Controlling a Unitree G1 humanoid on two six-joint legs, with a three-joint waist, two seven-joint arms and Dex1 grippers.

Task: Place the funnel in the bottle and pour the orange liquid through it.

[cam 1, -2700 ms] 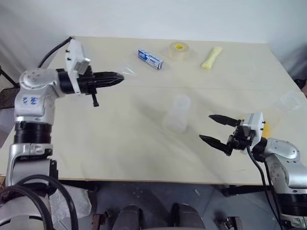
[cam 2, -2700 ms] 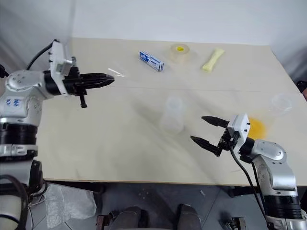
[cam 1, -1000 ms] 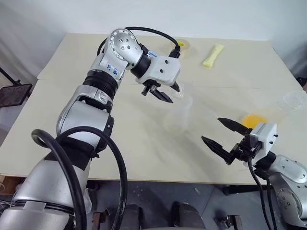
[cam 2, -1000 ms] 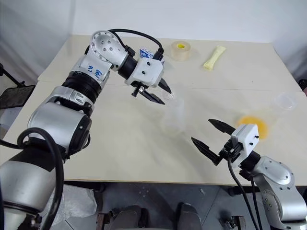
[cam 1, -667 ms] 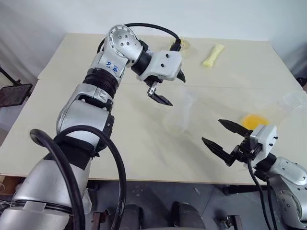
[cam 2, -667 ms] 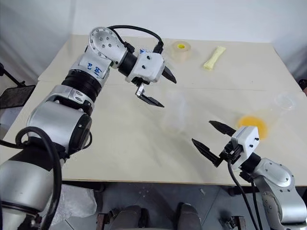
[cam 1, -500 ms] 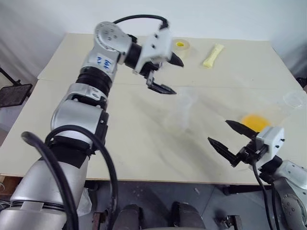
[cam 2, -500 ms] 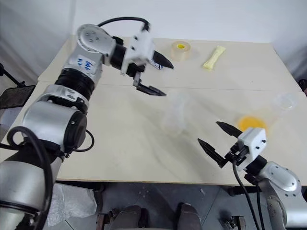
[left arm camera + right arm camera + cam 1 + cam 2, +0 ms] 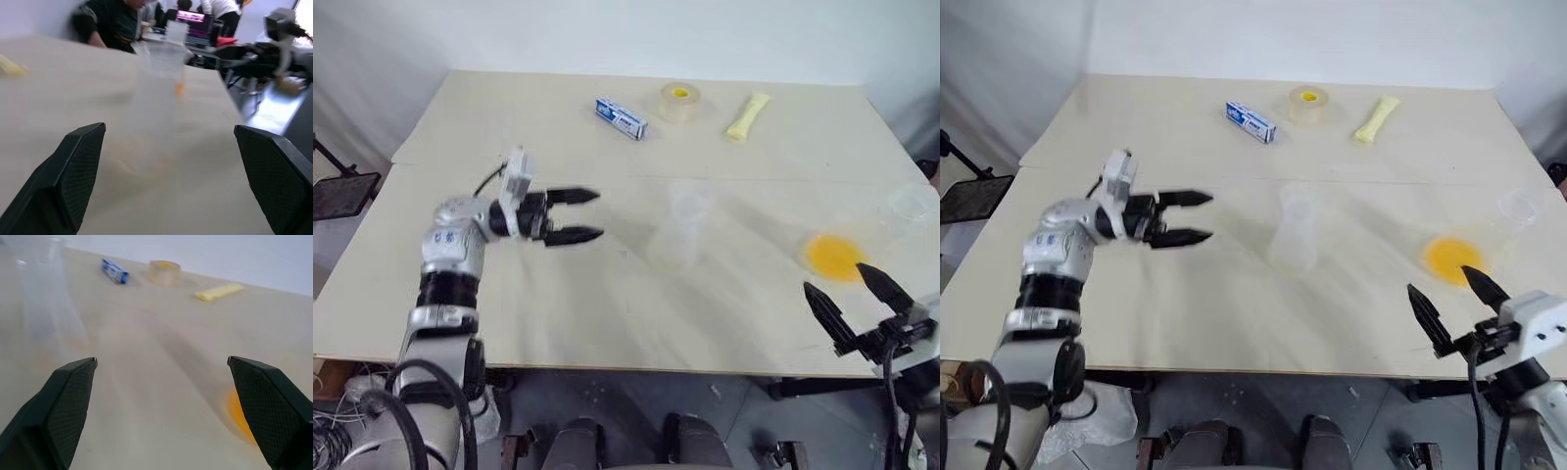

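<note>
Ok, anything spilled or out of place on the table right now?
Nothing clearly spilled. The orange liquid sits in a clear vessel near the right gripper. The bottle stands upright with the funnel on its neck.

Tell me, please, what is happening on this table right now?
Nothing is held at this moment. The left tool is open beside the clear bottle, which seems to carry the funnel on top. The right tool is open near the table's edge, close to the orange liquid in its clear vessel.

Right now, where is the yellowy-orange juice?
In the head views, the bright orange liquid sits in a clear vessel on the table's right side, between the clear bottle and right end effector.
</note>
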